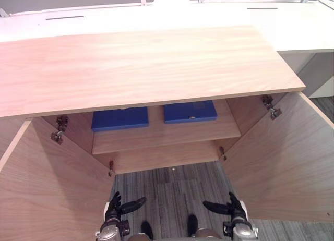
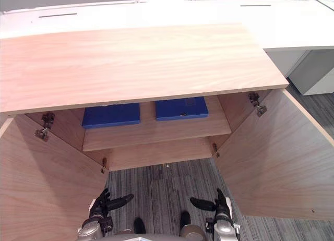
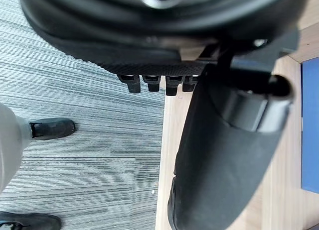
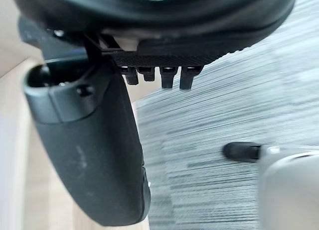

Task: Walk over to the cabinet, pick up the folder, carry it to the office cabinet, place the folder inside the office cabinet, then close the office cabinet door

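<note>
Two folders lie inside the light-wood office cabinet (image 1: 146,63), flat on its inner shelf (image 1: 162,139): the left blue folder (image 1: 120,119) at 11 o'clock from the robot and the right blue folder (image 1: 190,111) at 1 o'clock, a narrow gap between them, their far ends tucked under the overhanging top board. Left door (image 1: 47,183) swung out at 9 o'clock, right door (image 1: 282,163) at 3 o'clock, both wide open. Left hand (image 1: 116,205) at 7 o'clock and right hand (image 1: 232,205) at 5 o'clock hang low over the grey striped carpet (image 1: 172,191), fingers slack, thumbs pointing inward, nothing held. Status, my read: with both hands empty this is either pre-pickup or post-placement, can't tell which, nor which folder is the task's. If placed, only door closing remains, and each hand is near a door. View diff: the eye views give the full layout, the metal hinges (image 1: 60,127) and the white desk (image 1: 292,27) at 12 o'clock behind. The wrist views confirm empty palms up close; the left wrist view also catches a blue folder edge past the thumb, on pale wood.
</note>
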